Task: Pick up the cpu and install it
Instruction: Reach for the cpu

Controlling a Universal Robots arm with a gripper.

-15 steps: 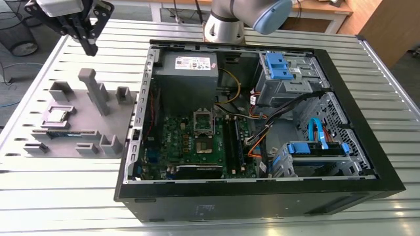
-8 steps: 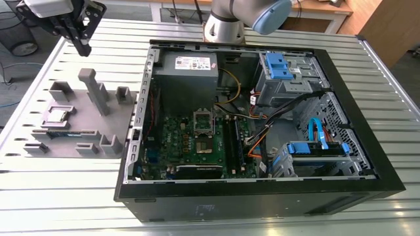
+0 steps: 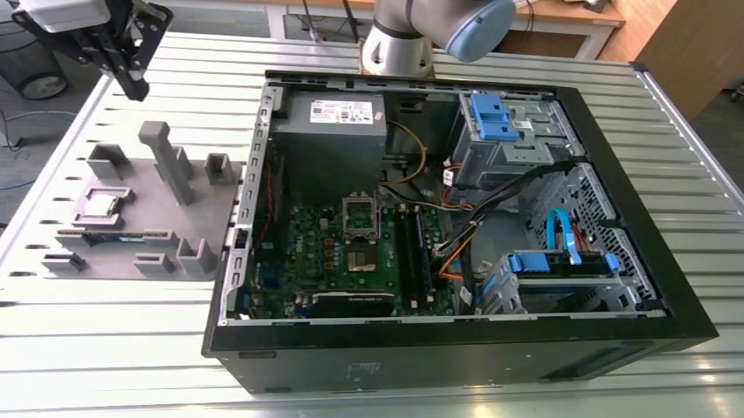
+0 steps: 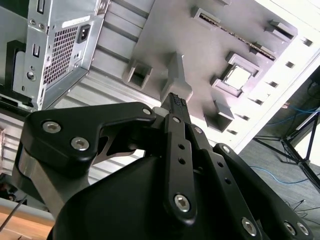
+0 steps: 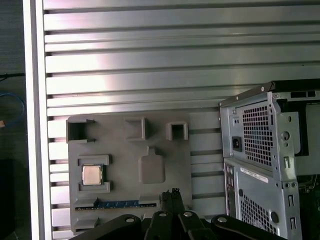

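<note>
The cpu [image 3: 103, 205] [image 5: 92, 175] [image 4: 236, 77] is a small square chip with a shiny metal top. It lies flat in a framed pocket of the grey moulded tray [image 3: 139, 219] [image 5: 120, 175] [image 4: 165, 30]. High above the tray's far edge, at the exterior view's upper left, hangs my gripper [image 3: 136, 90] [image 5: 173, 193] [image 4: 178, 103]. Its black fingers are shut together with nothing between them, and it is well clear of the chip. The dark metal-framed socket [image 3: 358, 218] sits on the green board inside the open computer case [image 3: 407, 361].
A long green memory stick [image 3: 117, 237] [image 5: 120, 204] lies in a tray slot beside the chip. A tall grey post [image 3: 169, 161] and several blocks stand up from the tray. The case's rear wall [image 5: 260, 140] is next to the tray. Cables and blue drive brackets crowd the case's right side.
</note>
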